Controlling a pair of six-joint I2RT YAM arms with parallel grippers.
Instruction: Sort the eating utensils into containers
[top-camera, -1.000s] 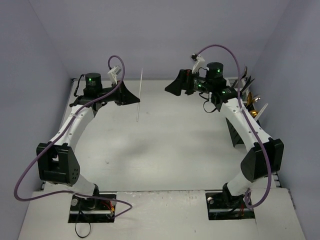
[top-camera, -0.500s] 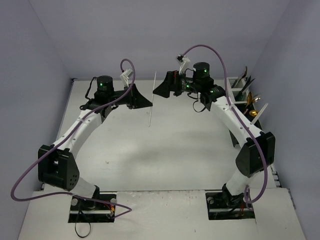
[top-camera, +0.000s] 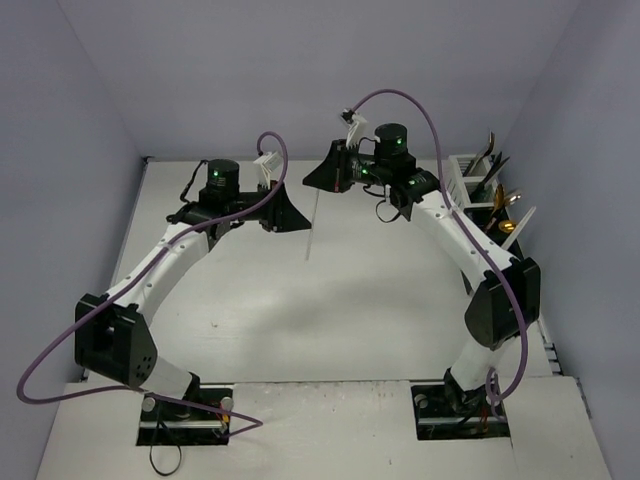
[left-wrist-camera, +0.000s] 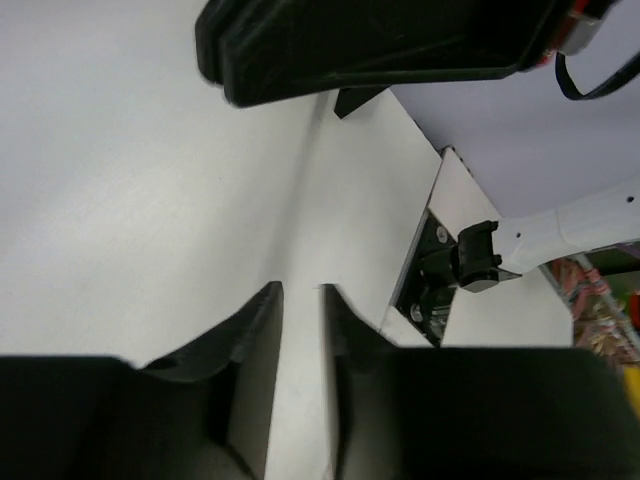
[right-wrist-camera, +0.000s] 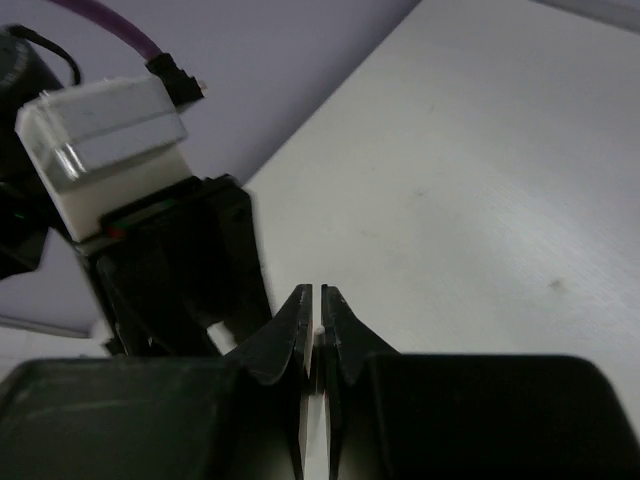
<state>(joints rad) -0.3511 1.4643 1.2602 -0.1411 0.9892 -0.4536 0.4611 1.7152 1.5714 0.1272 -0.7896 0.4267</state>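
A long pale chopstick hangs almost upright over the middle of the table. My right gripper is shut on its upper end; in the right wrist view a small white tip of the chopstick shows between the nearly closed fingers of the right gripper. My left gripper sits just left of the chopstick, lower down, and in the left wrist view the left gripper has its jaws slightly parted. The white container and the black container stand at the right edge, holding black-handled knives and gold spoons.
Purple cables loop over both arms. The lavender walls close in the table on three sides. The right arm's forearm runs just in front of the containers.
Both grippers moved toward the table's middle with the chopstick. The right gripper went from wide open to shut on its top end, and the left jaws parted a little.
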